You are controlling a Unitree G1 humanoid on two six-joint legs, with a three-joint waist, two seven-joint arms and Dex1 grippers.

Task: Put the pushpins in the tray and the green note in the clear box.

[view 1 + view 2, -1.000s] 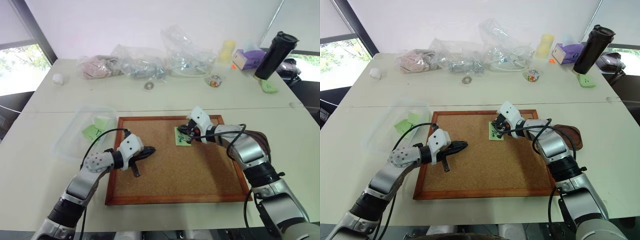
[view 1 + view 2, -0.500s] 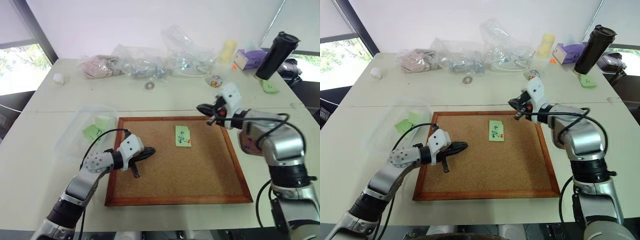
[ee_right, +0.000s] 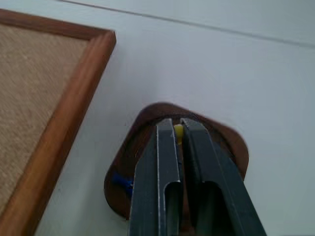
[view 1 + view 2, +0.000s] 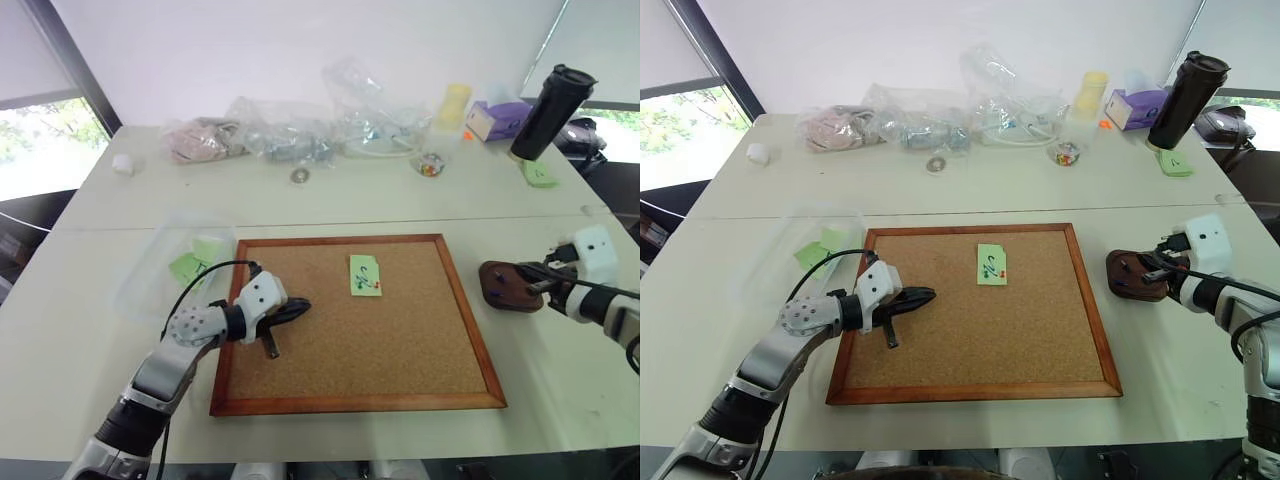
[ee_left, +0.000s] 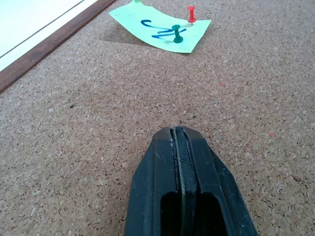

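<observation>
The green note (image 4: pixel 366 275) lies on the corkboard, with a red pushpin (image 5: pixel 191 14) and a green pushpin (image 5: pixel 176 33) stuck in it. Over the board's left part, well short of the note, my left gripper (image 4: pixel 299 304) is shut and holds nothing. The dark brown tray (image 4: pixel 497 282) sits on the table to the right of the board, and a blue pin (image 3: pixel 121 182) lies in it. Right above the tray, my right gripper (image 3: pixel 177 126) is shut on a yellow pushpin (image 3: pixel 178 132). The clear box (image 4: pixel 150 285) stands left of the board with green slips in it.
The wood-framed corkboard (image 4: pixel 350 403) takes up the middle of the table. Along the back lie soft plastic bags (image 4: pixel 290 130), a small heap of coloured bits (image 4: pixel 430 166), a yellow cup (image 4: pixel 453 103), a purple tissue box (image 4: pixel 495 118) and a tall black tumbler (image 4: pixel 548 108).
My right gripper has left the green note and swung to the right, off the corkboard, to a spot over the tray. The left gripper has stayed where it was.
</observation>
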